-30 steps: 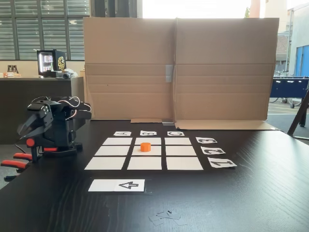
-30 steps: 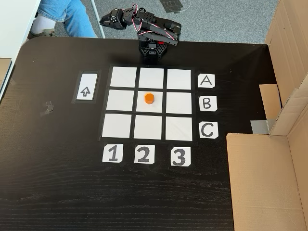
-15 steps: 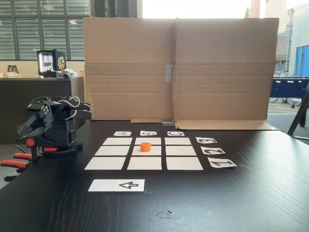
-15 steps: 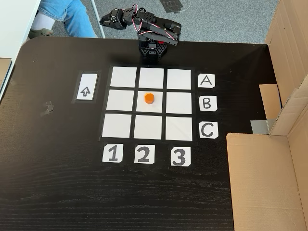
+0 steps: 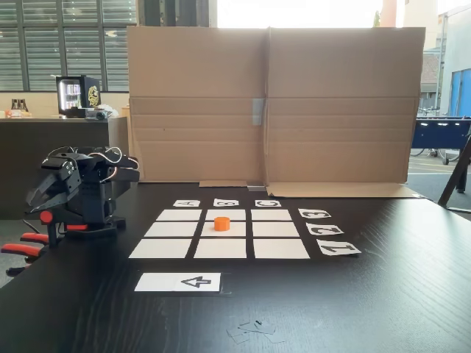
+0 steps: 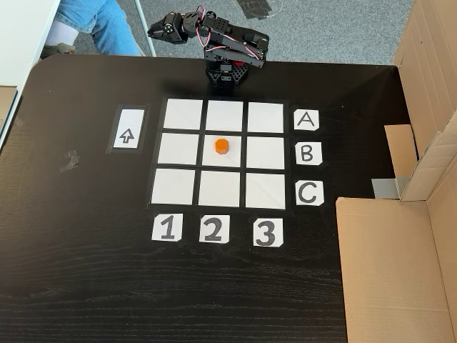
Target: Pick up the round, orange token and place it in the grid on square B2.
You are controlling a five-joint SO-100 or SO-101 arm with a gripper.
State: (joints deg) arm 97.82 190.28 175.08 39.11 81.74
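Evidently nothing moved over the last second: in one fixed view the token sat on square B2 of the grid, so placement looked complete. In the other fixed view the jaws hung folded beyond the tabletop edge holding nothing, their opening unclear, with the cardboard well apart.

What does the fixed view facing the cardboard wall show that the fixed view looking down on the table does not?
Facing the cardboard: window blinds and orange clamp handles beside the arm. Looking down: a person's jeans leg and grey floor. Both fixed views: the token on square B2 of the grid, the folded arm, the arrow strip.
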